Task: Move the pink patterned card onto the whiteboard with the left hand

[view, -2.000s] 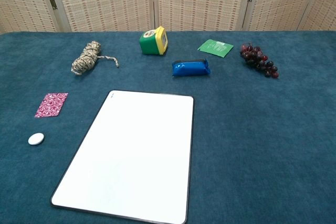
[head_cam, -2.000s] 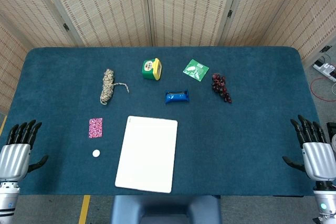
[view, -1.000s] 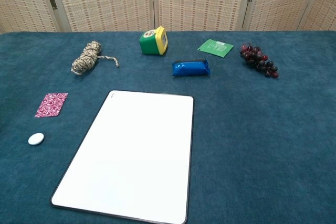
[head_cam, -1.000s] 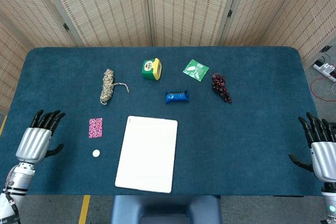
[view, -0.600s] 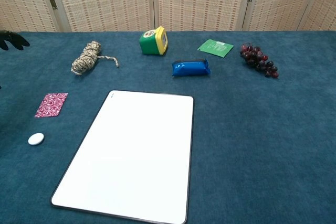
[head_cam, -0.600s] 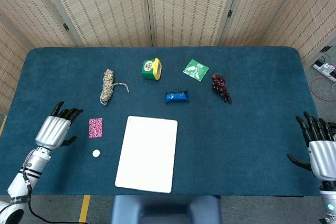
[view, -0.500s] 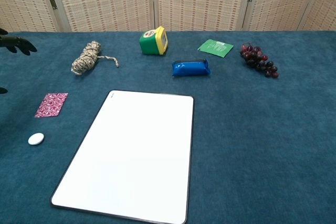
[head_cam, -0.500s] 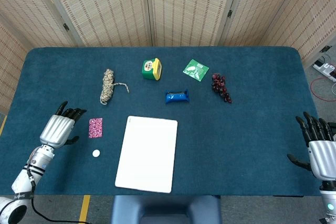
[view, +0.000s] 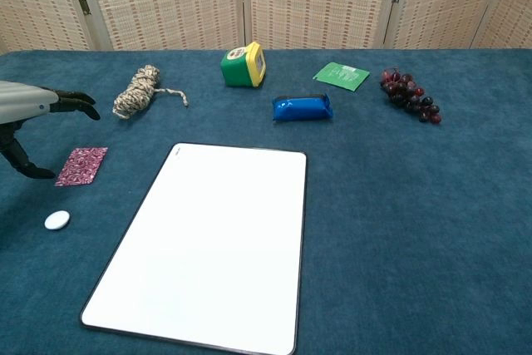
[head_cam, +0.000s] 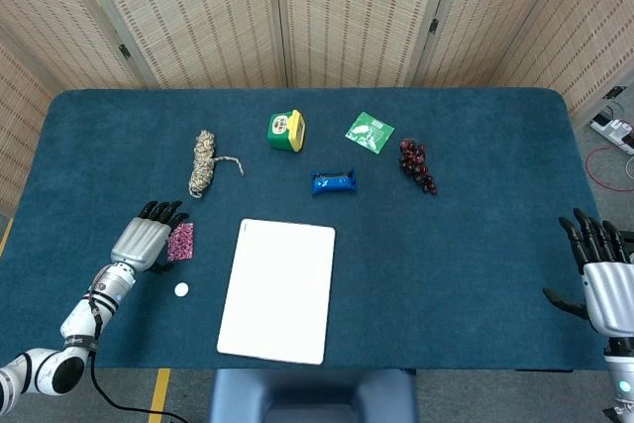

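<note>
The pink patterned card [head_cam: 182,242] [view: 82,165] lies flat on the blue cloth, left of the whiteboard [head_cam: 278,289] [view: 213,243]. My left hand [head_cam: 147,237] [view: 35,118] hovers just over the card's left side with its fingers spread and nothing in them; in the chest view its thumb hangs down beside the card's left edge. My right hand [head_cam: 602,279] stays open at the table's front right corner, far from everything, and the chest view does not show it.
A small white disc [head_cam: 181,289] [view: 56,219] lies in front of the card. Further back sit a rope bundle [head_cam: 204,162] [view: 139,91], a green and yellow box [head_cam: 285,131], a blue packet [head_cam: 333,181], a green card [head_cam: 369,132] and dark grapes [head_cam: 417,165].
My left hand has moved right from the table's left edge to just over the pink card, still holding nothing. The right hand has barely moved.
</note>
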